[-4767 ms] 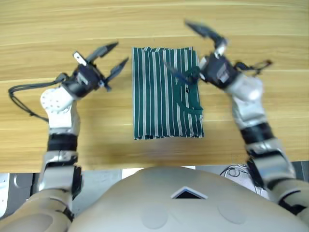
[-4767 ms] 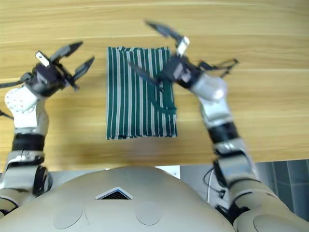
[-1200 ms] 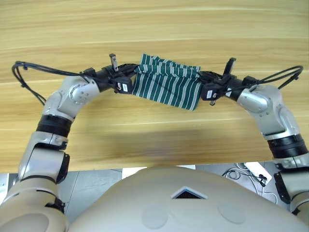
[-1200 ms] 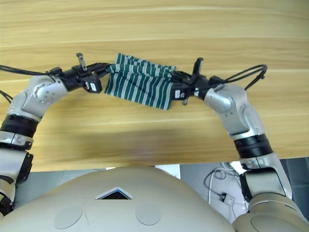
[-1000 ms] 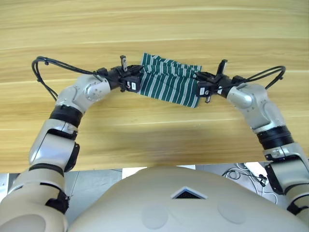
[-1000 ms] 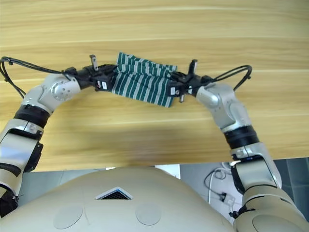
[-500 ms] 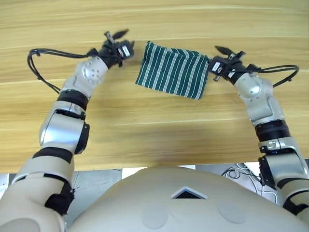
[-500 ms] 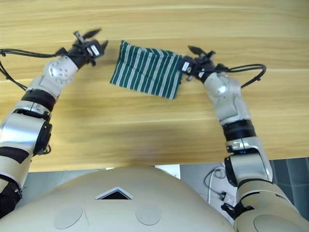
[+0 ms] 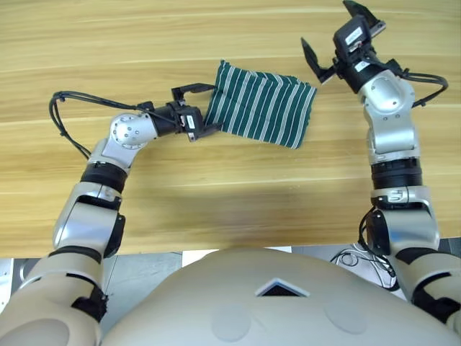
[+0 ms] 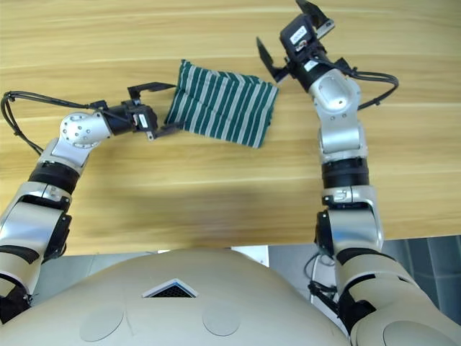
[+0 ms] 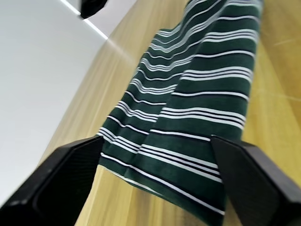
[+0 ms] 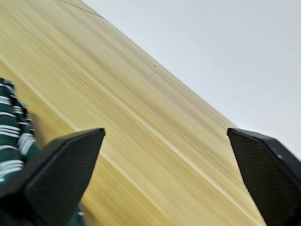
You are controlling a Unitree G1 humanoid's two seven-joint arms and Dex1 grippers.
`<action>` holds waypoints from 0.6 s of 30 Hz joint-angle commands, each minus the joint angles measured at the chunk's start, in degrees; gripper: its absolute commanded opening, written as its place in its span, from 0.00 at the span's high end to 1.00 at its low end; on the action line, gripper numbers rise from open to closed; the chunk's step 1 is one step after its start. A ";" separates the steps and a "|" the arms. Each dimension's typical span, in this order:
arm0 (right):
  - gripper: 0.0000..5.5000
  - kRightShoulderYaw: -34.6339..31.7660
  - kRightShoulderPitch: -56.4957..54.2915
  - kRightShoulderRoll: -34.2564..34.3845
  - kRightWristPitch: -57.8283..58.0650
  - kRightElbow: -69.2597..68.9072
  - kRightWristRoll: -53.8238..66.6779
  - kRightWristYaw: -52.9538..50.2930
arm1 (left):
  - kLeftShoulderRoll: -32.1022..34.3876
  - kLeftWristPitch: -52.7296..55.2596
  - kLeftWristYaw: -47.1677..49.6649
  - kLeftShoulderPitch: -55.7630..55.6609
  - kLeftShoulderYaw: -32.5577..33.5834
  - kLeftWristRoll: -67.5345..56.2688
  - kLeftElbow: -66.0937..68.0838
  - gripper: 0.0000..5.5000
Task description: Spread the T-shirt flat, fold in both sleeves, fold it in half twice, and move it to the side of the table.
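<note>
The T-shirt [image 9: 261, 103], dark green with thin white stripes, lies folded into a small slanted rectangle on the wooden table [image 9: 216, 187]. My left gripper [image 9: 204, 109] is open at the shirt's left edge, one finger above and one below that edge; in the left wrist view the folded cloth [image 11: 188, 108] lies just ahead between the two fingers. My right gripper [image 9: 337, 30] is open and raised beyond the shirt's right end, clear of it. The right wrist view catches a corner of the shirt [image 12: 11, 136] beside one finger.
Bare wood stretches all around the shirt, with wide free room at the far side [image 9: 144, 29] and toward the near edge [image 9: 238, 241]. Black cables [image 9: 61, 115] loop off both wrists above the tabletop.
Both grippers have let go of the shirt, which now lies flat and folded smaller. The left gripper came back to the shirt's left edge; the right arm moved down and away.
</note>
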 commanded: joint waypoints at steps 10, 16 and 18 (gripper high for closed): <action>0.02 13.91 -12.62 8.96 -9.10 16.55 -10.86 -3.25 | 2.79 1.19 4.29 2.68 -5.87 8.25 -4.71 0.02; 0.02 14.39 -19.35 12.34 -12.89 29.66 -12.50 -7.68 | 8.77 3.89 -10.74 9.46 -5.18 -10.48 -18.78 0.02; 0.02 14.58 -21.45 13.59 -13.64 34.69 -13.04 -9.21 | 8.64 5.70 -10.92 8.75 -2.89 -13.33 -19.92 0.02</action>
